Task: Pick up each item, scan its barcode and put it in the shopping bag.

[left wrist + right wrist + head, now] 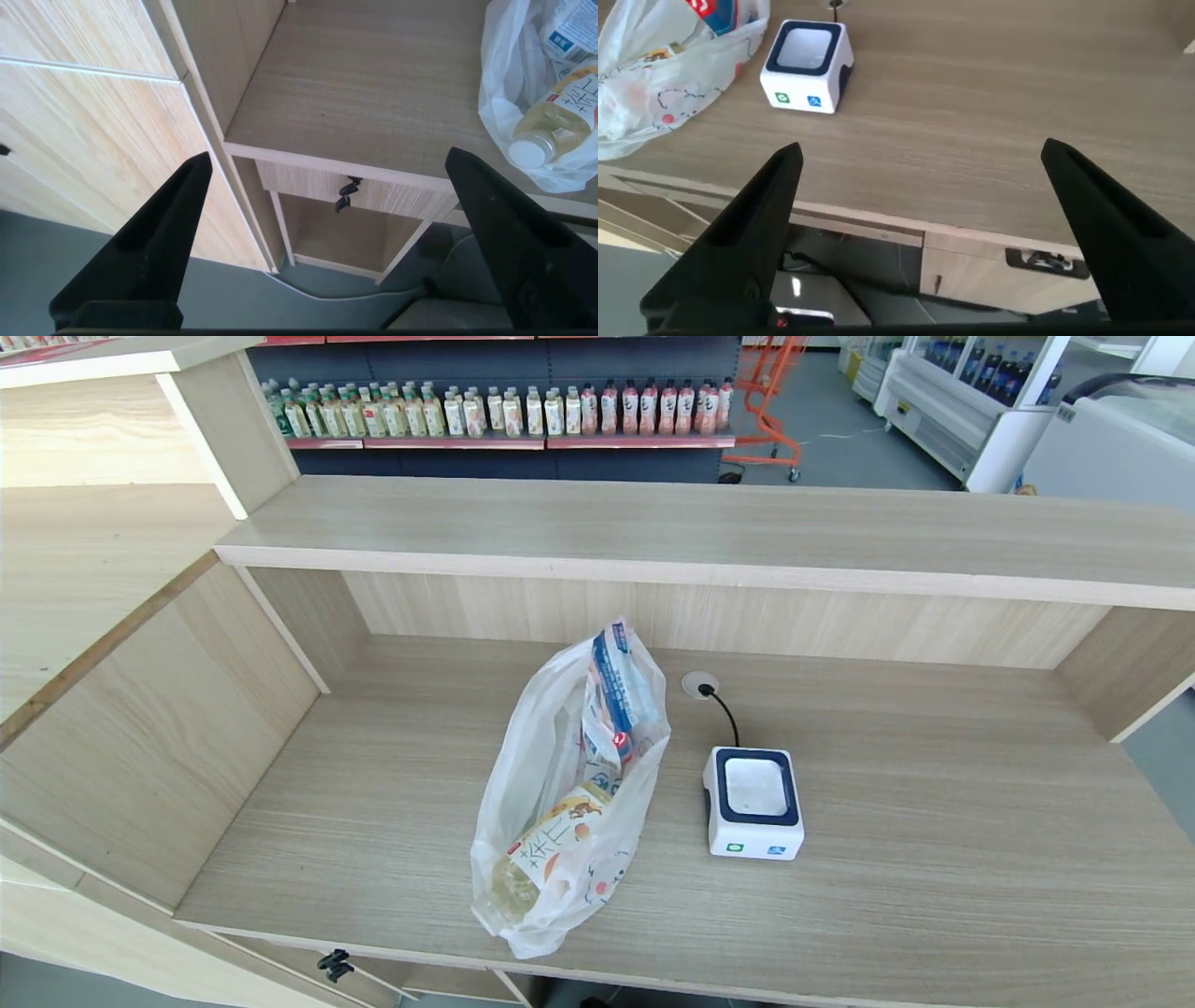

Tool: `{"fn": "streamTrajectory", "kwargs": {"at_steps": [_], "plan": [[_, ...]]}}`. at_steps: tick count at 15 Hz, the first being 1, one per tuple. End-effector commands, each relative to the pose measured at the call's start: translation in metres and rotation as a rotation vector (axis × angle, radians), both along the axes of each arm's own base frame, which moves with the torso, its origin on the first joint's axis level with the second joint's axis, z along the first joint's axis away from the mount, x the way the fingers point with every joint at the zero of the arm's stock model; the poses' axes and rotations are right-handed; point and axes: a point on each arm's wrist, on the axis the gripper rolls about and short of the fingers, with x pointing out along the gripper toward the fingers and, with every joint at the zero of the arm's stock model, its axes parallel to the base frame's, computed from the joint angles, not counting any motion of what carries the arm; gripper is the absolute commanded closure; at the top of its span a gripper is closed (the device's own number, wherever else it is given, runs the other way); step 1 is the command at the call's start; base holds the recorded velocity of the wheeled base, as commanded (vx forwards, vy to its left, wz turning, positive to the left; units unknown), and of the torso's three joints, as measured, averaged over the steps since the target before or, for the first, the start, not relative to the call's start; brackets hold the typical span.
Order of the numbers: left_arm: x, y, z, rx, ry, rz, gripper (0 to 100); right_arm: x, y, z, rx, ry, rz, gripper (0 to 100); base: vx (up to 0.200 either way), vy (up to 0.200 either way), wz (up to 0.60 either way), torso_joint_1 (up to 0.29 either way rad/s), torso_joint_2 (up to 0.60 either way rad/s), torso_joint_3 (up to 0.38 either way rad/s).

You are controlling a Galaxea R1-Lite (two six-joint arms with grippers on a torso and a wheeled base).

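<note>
Shopping bag (525,756) on counter (943,840), just beside scanner (754,803)

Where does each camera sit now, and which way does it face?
Head: high, facing forward and down onto the counter, shopping bag and scanner.
Left wrist: off the counter's front edge, facing its left end; open left gripper shows.
Right wrist: off the front edge, facing the scanner; open right gripper shows.
Shared: the shopping bag.

Shopping bag (527,775) is seen as translucent white, with small red-and-black print low down. Packet (616,695) inside is marked blue and white. Bottle (541,849) is pale yellow, capped white. Scanner (754,803) is white, its window framed navy. Cable (726,714) is black. Counter (934,840) is finished in light wood grain.
</note>
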Motion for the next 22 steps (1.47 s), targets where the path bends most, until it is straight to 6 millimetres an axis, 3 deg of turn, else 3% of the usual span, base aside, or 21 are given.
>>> {"fn": "streamTrajectory", "kwargs": {"at_steps": [1, 7, 8, 17, 22], "plan": [[0.0000, 0.0000, 0.0000, 0.000, 0.000, 0.000, 0, -0.0056, -0.0019, -0.0057, -0.001, -0.055, -0.079, 0, 0.000, 0.000, 0.00, 0.000, 0.00, 0.000], [0.0000, 0.0000, 0.0000, 0.000, 0.000, 0.000, 0, -0.0055, -0.0031, -0.0106, 0.051, -0.006, -0.132, 0, 0.000, 0.000, 0.00, 0.000, 0.00, 0.000], [0.0000, 0.0000, 0.0000, 0.000, 0.000, 0.000, 0, -0.0055, -0.0031, -0.0108, 0.048, -0.004, -0.132, 100, 0.000, 0.000, 0.00, 0.000, 0.00, 0.000], [0.0005, 0.0000, 0.0001, 0.001, 0.008, -0.001, 0, -0.0055, -0.0032, -0.0108, 0.076, -0.004, -0.136, 100, 0.000, 0.000, 0.00, 0.000, 0.00, 0.000], [0.0001, 0.0000, 0.0000, 0.000, 0.001, 0.000, 0, -0.0055, -0.0033, -0.0108, 0.093, -0.003, -0.139, 100, 0.000, -0.160, 0.00, 0.001, 0.00, 0.002]]}}
